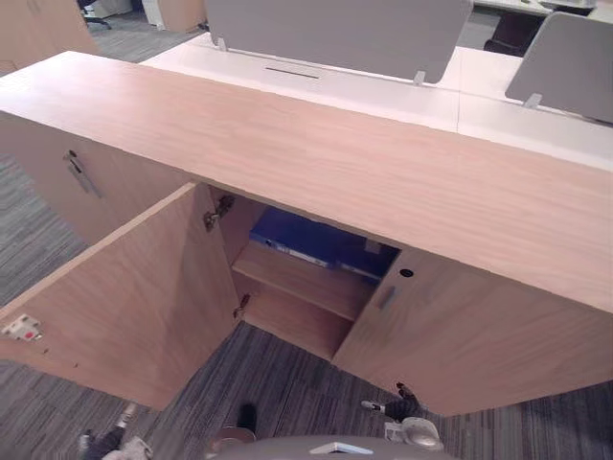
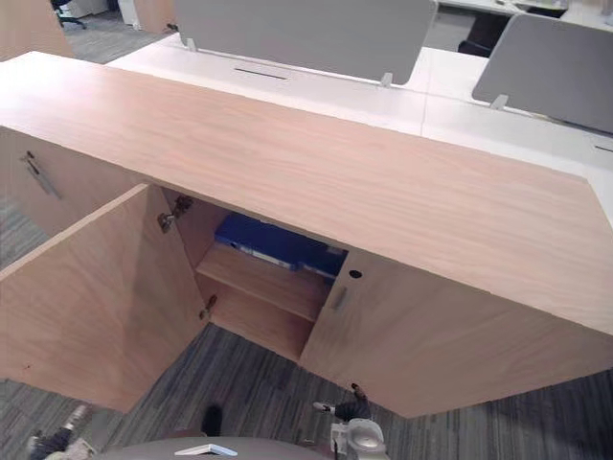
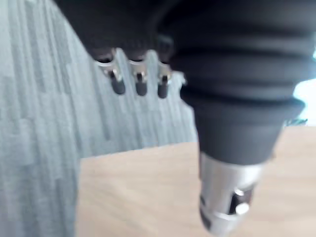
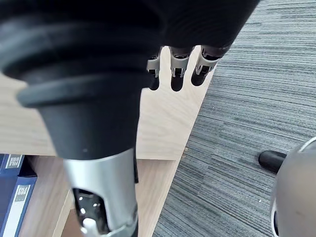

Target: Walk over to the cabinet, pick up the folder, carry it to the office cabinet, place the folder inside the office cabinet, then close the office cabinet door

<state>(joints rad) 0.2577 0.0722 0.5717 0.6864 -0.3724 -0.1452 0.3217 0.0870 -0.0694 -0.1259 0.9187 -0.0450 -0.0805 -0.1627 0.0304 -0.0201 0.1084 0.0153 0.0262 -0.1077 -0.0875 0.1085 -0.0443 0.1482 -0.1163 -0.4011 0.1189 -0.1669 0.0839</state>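
Note:
A blue folder (image 1: 321, 240) lies on the upper shelf (image 1: 306, 283) inside the long wooden office cabinet (image 1: 335, 153). The cabinet's left door (image 1: 124, 297) is swung wide open toward me; the right door (image 1: 460, 335) is closed. In the right wrist view, the folder's edge (image 4: 15, 197) sits beside the closed door's wood. My right hand (image 4: 175, 74) hangs low in front of the cabinet, fingers relaxed and holding nothing. My left hand (image 3: 140, 81) hangs over the carpet beside the open door's panel, fingers also relaxed and empty.
Grey striped carpet (image 1: 287, 393) lies in front of the cabinet. Behind it stands a white desk (image 1: 383, 91) with grey divider panels (image 1: 335, 29). A further closed cabinet door with a metal handle (image 1: 81, 174) is at the left. The open door juts into the floor space.

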